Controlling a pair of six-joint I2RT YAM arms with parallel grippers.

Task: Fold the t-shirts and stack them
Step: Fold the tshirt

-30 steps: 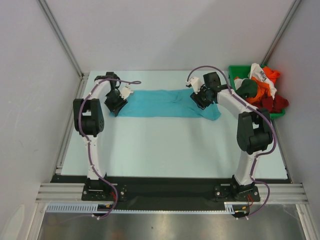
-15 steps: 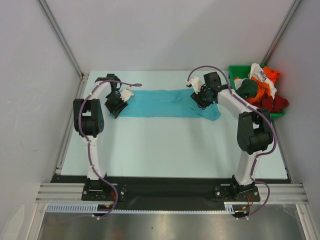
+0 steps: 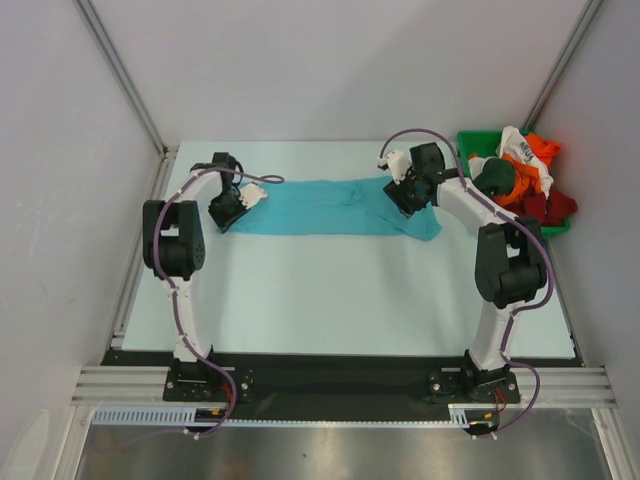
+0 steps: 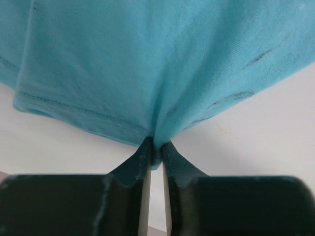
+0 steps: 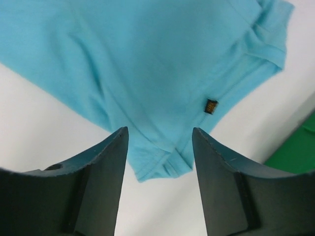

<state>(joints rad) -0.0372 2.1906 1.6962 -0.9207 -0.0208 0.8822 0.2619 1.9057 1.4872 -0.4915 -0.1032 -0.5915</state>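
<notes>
left hand (image 4: 155, 150) pinching turquoise t-shirt (image 4: 147, 59) hem (seen only from wrist) | right hand (image 5: 160, 133) spread above it, empty

Top camera looking down from high behind near edge, taking in whole table (image 3: 300, 290).
Wrist cameras looking down from close range at shirt (image 3: 320, 206): left over its left end, right over right end.
All three views sharing shirt.

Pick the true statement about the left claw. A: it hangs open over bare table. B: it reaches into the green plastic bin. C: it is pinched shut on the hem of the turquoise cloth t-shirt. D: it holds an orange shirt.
C: in the left wrist view the left claw has its jaws closed on a bunched fold of the turquoise cloth t-shirt at its stitched hem.
</notes>
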